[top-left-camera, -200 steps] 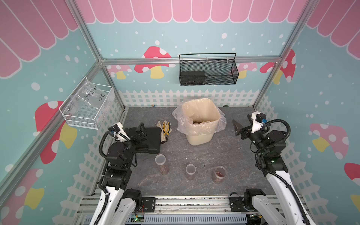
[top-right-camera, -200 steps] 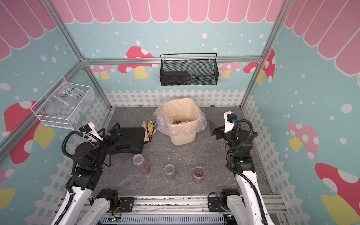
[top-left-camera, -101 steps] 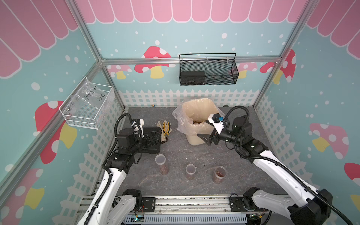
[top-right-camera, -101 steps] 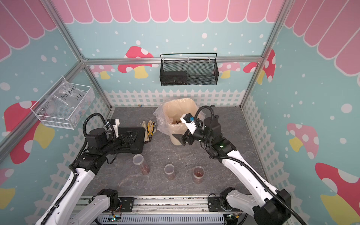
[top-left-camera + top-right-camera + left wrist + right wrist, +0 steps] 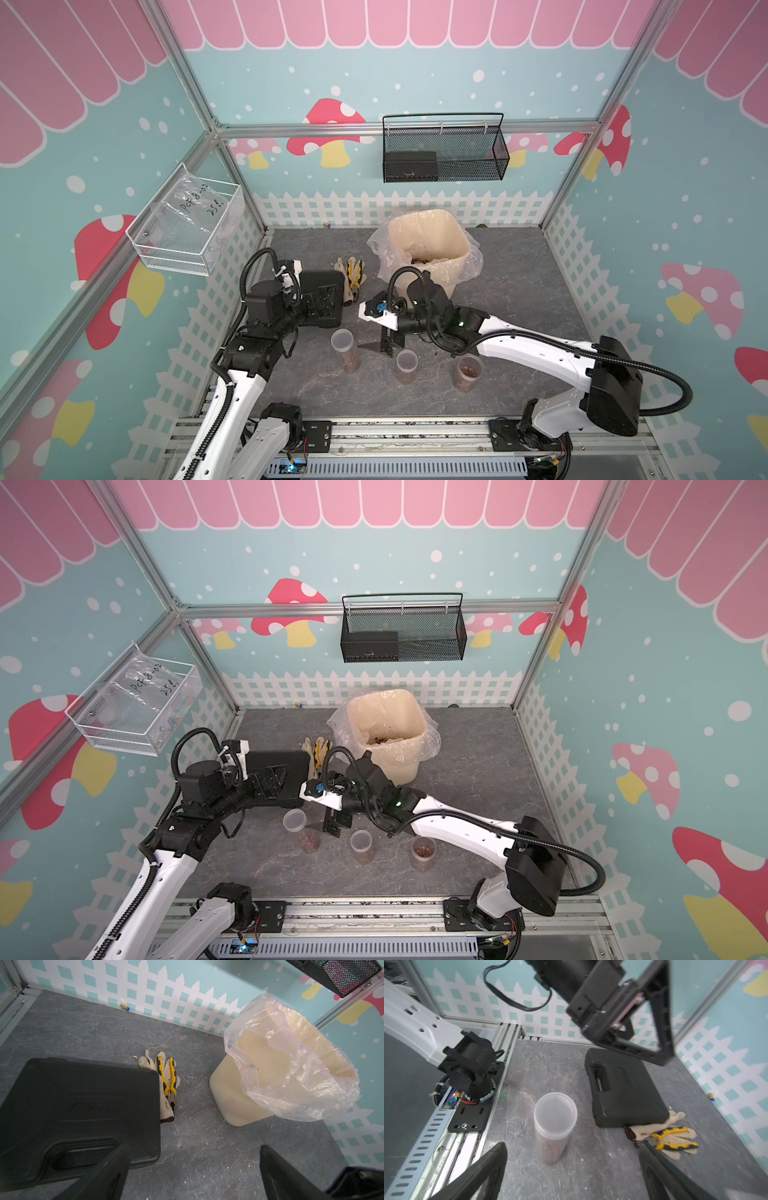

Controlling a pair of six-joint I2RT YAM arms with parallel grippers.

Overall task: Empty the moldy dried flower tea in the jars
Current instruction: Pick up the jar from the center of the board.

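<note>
Three clear jars stand in a row near the front edge in both top views: a tall jar (image 5: 344, 351), a middle jar (image 5: 406, 365) and a right-hand jar (image 5: 469, 372). Reddish-brown dried flower tea (image 5: 552, 1151) fills the tall jar's lower part, under its translucent lid (image 5: 555, 1112). My right gripper (image 5: 376, 345) is open in the air above the jars, still short of the tall jar (image 5: 555, 1124), touching none. In the right wrist view my right gripper (image 5: 571, 1167) holds nothing. My left gripper (image 5: 320, 301) hovers open over the black case; in its own view the left gripper (image 5: 195, 1157) is empty.
A cream bin (image 5: 446, 274) with a clear liner stands behind the jars, some tea inside. The black case (image 5: 79, 1105) lies at the left, with gloves and yellow pliers (image 5: 167, 1082) beside it. A black wire basket (image 5: 442, 153) and a white wire basket (image 5: 185, 226) hang on the walls.
The right arm swung from the right side across the floor, down toward the tall jar, jaws opening a little wider. The left arm reached forward over the black case.
</note>
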